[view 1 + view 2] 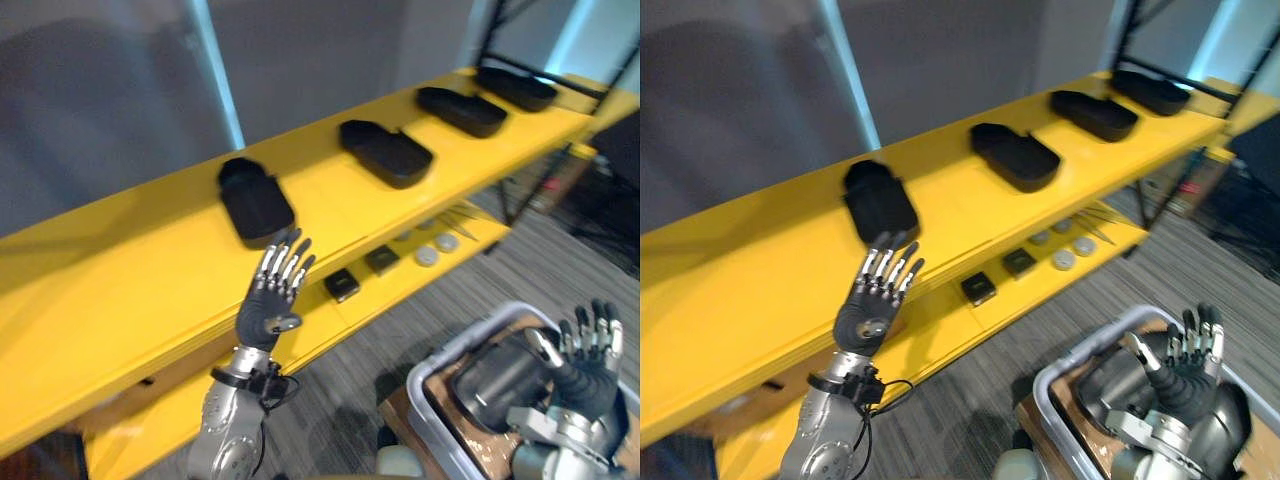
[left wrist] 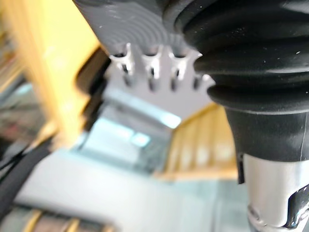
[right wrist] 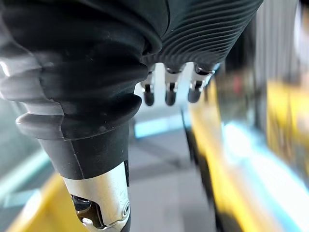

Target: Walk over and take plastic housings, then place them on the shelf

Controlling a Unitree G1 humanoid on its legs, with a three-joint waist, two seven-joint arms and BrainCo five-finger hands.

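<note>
**Shelf ahead, bin at your lower right**

The shelf [image 1: 120, 290] runs from your lower left to your upper right. On its top board you have four housings in a row, well apart: the nearest housing [image 1: 256, 200], the second housing [image 1: 386, 152], the third housing [image 1: 461, 110] and the farthest housing [image 1: 516, 88]. On the lower board [image 1: 335, 318] lie two small blocks [image 1: 342, 285], with four discs [image 1: 427, 256] to their right. Your left hand [image 1: 270, 300] is at the shelf's front edge, before the nearest housing. Your right hand [image 1: 585, 370] is over the bin [image 1: 447, 352], which holds more housings [image 1: 495, 385].

Grey wall [image 1: 100, 80] with a pale, perhaps lit, strip [image 1: 215, 70]; striped grey carpet [image 1: 340, 385].
</note>
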